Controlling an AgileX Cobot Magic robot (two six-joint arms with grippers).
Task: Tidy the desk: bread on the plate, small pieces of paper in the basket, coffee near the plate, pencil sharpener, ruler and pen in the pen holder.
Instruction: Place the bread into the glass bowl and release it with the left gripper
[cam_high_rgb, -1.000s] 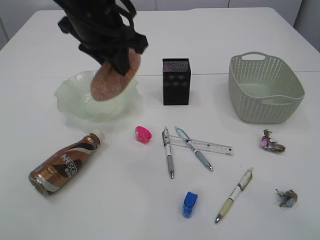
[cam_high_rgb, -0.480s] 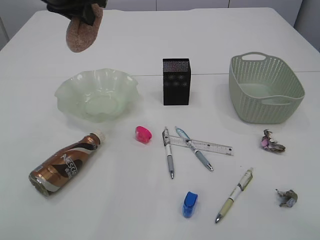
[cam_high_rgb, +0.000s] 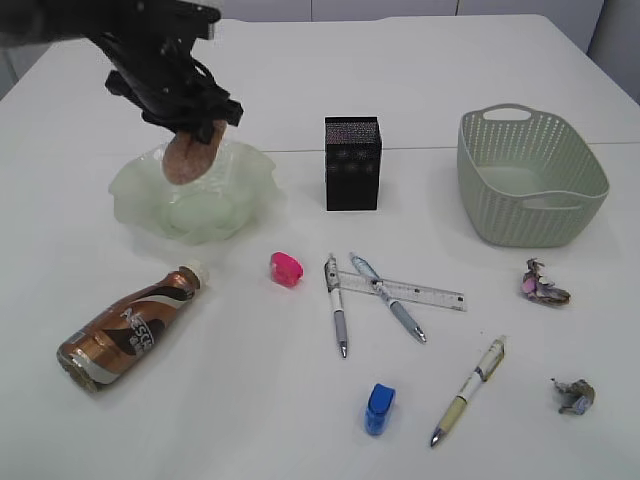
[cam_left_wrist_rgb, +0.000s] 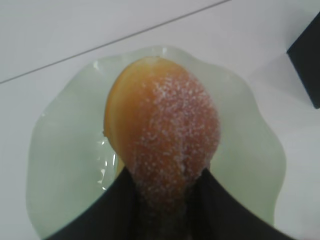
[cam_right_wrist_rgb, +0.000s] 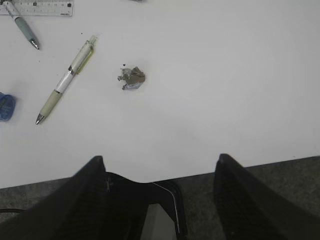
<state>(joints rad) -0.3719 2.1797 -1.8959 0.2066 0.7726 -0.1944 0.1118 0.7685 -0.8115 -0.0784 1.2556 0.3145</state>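
Left gripper (cam_high_rgb: 190, 128) pinching the bread (cam_left_wrist_rgb: 162, 145) over the plate (cam_high_rgb: 135, 190); lower to the plate's centre, release low so it won't roll onto the desk (cam_high_rgb: 420, 80)

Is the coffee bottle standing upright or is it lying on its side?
Lying on its side. The coffee bottle rests flat on the table, cap pointing toward the plate.
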